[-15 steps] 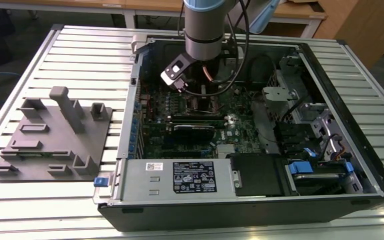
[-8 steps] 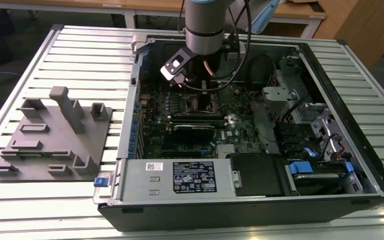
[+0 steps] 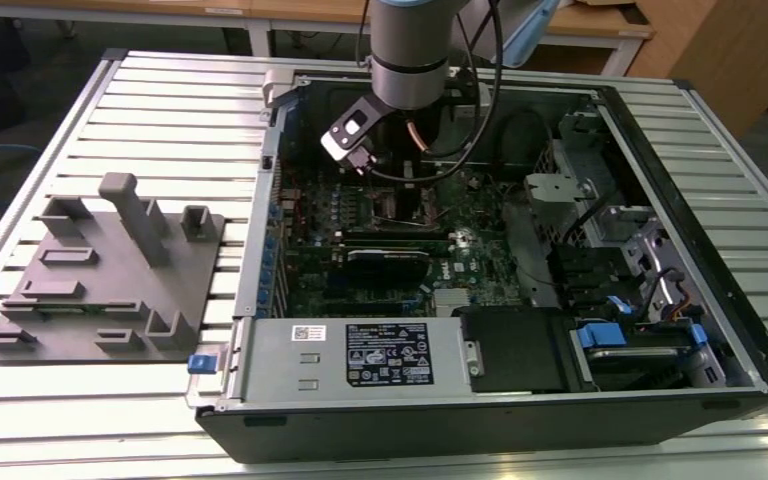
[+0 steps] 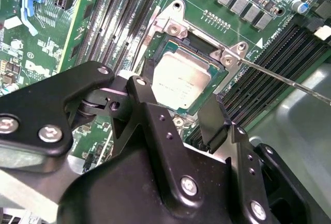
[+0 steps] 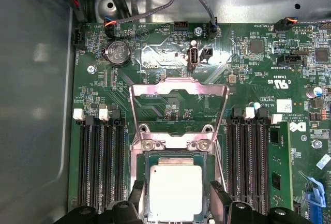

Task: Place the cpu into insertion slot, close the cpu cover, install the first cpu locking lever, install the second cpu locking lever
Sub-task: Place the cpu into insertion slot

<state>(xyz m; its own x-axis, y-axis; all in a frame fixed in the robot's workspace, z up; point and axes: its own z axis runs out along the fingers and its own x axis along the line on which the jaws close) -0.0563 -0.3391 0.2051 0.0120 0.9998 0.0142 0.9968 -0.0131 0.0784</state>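
— Nearest the lens: found the tool (image 4: 176,90) released, fingers (image 4: 214,123) spread either side of the cpu (image 4: 181,81), gripping nothing.
— Location of the cpu?
— Seated flat in the insertion slot (image 5: 178,158), silvery top up.
— Cover status?
— Logged the cpu cover (image 5: 178,85) raised off the slot, showing green board (image 5: 170,107) through its window. Noted one thin locking lever (image 4: 289,83) swung out, unlatched.
— Wider scene?
— Exterior view: arm (image 3: 408,60) reaching into the open computer case (image 3: 491,435) at twelve o'clock; grey fixture (image 3: 104,270) at nine o'clock on the table (image 3: 157,90).
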